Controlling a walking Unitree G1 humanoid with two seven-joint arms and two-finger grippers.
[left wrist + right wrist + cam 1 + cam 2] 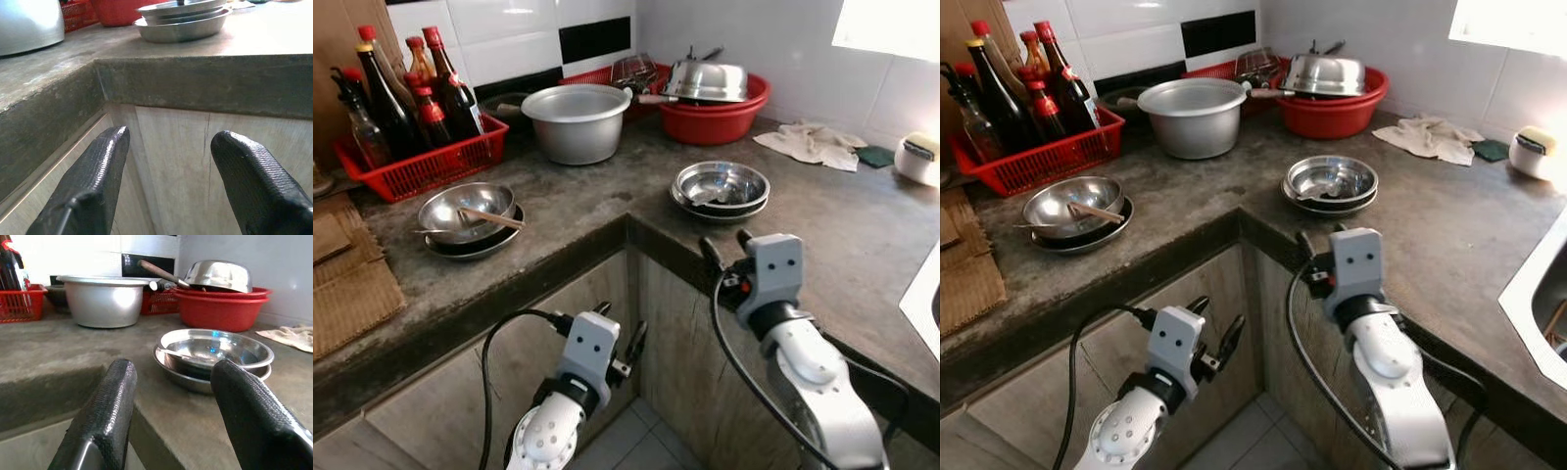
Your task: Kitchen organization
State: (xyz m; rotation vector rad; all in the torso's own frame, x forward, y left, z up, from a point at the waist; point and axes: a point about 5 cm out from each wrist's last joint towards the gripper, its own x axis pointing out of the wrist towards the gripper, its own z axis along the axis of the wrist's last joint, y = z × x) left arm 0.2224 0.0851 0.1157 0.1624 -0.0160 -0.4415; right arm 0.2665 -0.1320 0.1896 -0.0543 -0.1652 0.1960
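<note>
A stack of steel plates with a spoon (721,188) sits on the grey counter (842,235) near its inner corner. A second steel bowl with chopsticks (468,217) rests on the counter's left arm. My right gripper (724,247) is open just above the counter edge, pointing at the steel plates (215,355), with nothing between its fingers (105,416). My left gripper (619,328) is open lower down, in front of the cabinet doors (195,161) under the corner.
A large aluminium pot (578,119) stands at the back. A red basin (715,113) holds a steel lid and utensils. A red basket of sauce bottles (411,147) stands at the left. A cloth (811,143) and sponge lie at the right. A sink edge (1538,294) lies far right.
</note>
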